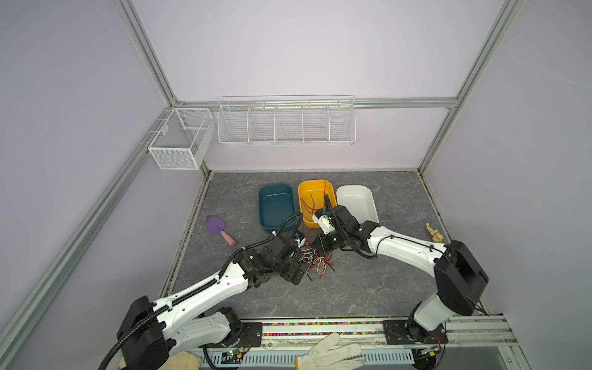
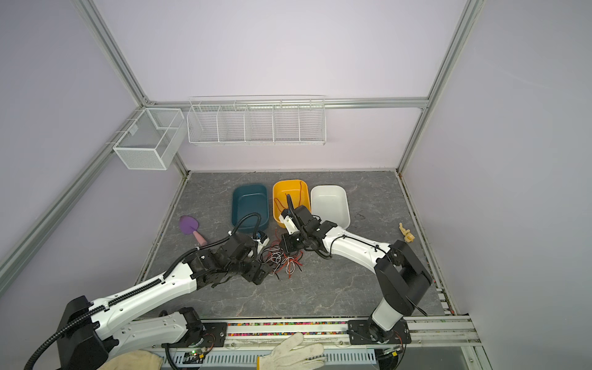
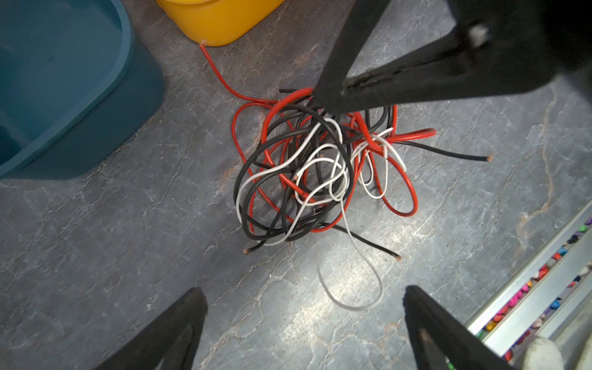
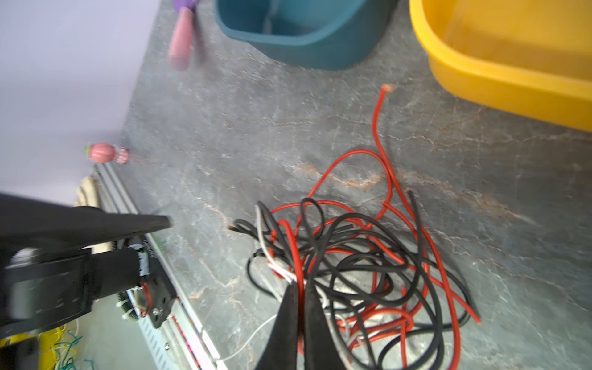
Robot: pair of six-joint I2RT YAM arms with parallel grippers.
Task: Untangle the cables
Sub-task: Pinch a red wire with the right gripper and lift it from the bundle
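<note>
My right gripper (image 4: 301,288) is pinched together on one red cable (image 4: 296,259) at the rim of the cables (image 4: 352,272). I judge it grips there because that strand rides on top of the heap and should draw out with the least drag. My left gripper (image 3: 302,288) has its jaws wide apart and carries nothing. It hovers low, just beside the heap on the side nearest me. I read that as a waiting post, ready to pin the rest down or take a second strand once the right arm pulls.

The heap lies on the grey stone-patterned table (image 1: 368,282), between the two grippers and just in front of the teal bin (image 1: 275,187) and the yellow bin (image 1: 315,181). More red strands (image 1: 312,201) already lie inside the yellow bin, so I take it red goes there.

The knot itself is a loose nest of thin red, black and white wires looped over and through one another. Several cut ends with bare copper tips poke out around it. One red end trails toward the yellow bin, and a slack white loop (image 3: 352,301) sags out toward my left gripper.
</note>
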